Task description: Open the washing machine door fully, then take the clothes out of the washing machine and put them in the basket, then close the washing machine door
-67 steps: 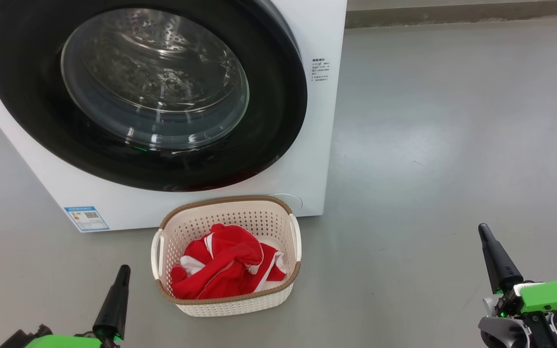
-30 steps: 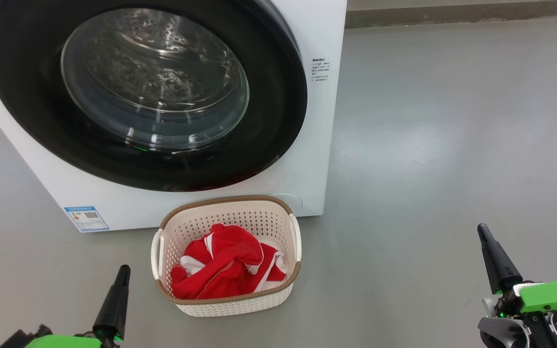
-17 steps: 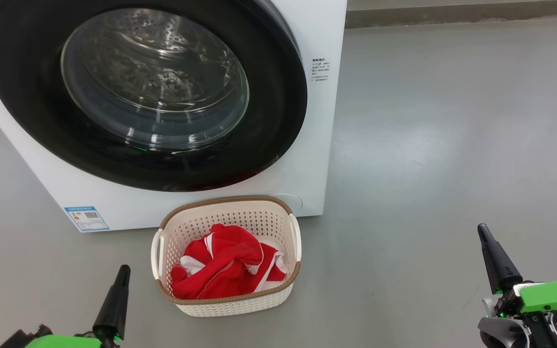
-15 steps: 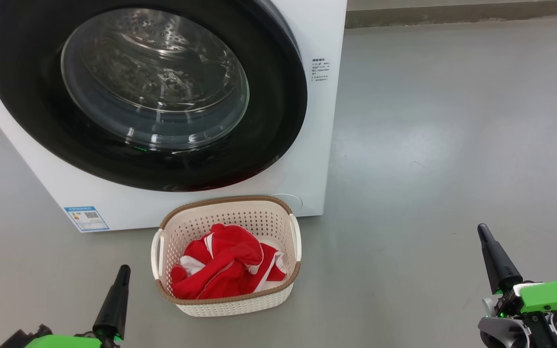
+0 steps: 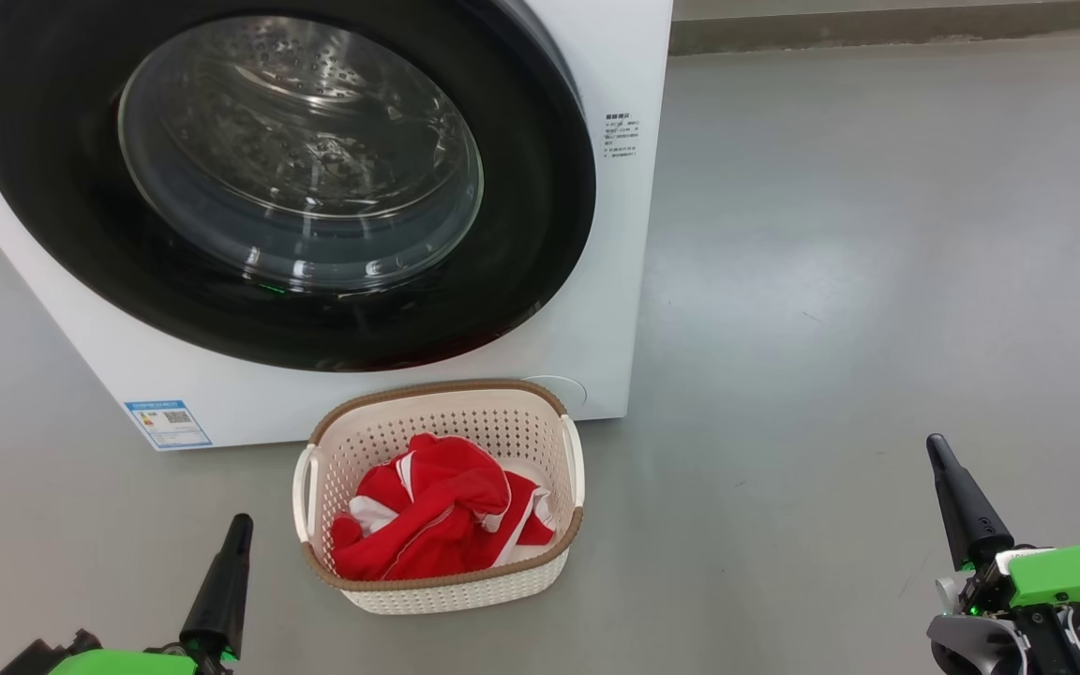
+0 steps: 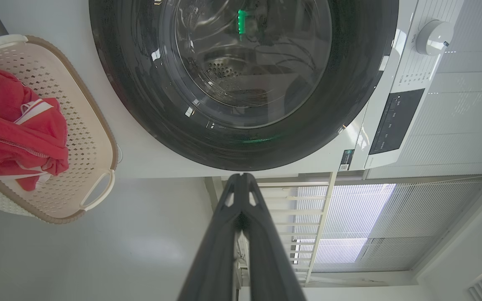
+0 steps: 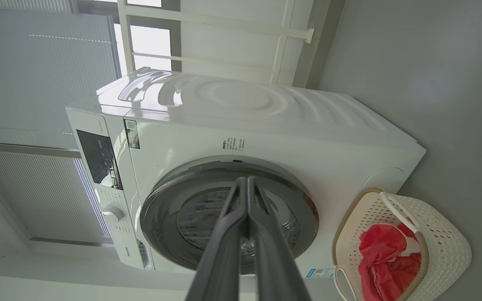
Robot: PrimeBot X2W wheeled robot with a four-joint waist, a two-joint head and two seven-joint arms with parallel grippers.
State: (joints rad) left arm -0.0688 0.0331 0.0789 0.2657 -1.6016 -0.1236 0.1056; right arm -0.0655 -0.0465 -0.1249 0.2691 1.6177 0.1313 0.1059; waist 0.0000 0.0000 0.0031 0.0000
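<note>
Wrapping up: your left gripper [image 5: 239, 523] is clenched and empty, door [image 5: 540, 234] looks flush on the washer [image 5: 620, 309], clothes [image 5: 446, 516] sit in the basket [image 5: 437, 386] just in front, right gripper [image 5: 936, 446] clenched and empty. Check the door's right edge seats before calling it.

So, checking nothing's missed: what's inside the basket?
Red clothes with white trim lie bunched in the basket. They cover most of its base, so anything beneath cannot be seen.

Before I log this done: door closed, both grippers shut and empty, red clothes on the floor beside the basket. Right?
No: the clothes lie inside the basket, as the head view shows. The washing machine door is closed; the left gripper and right gripper are shut and empty.
</note>
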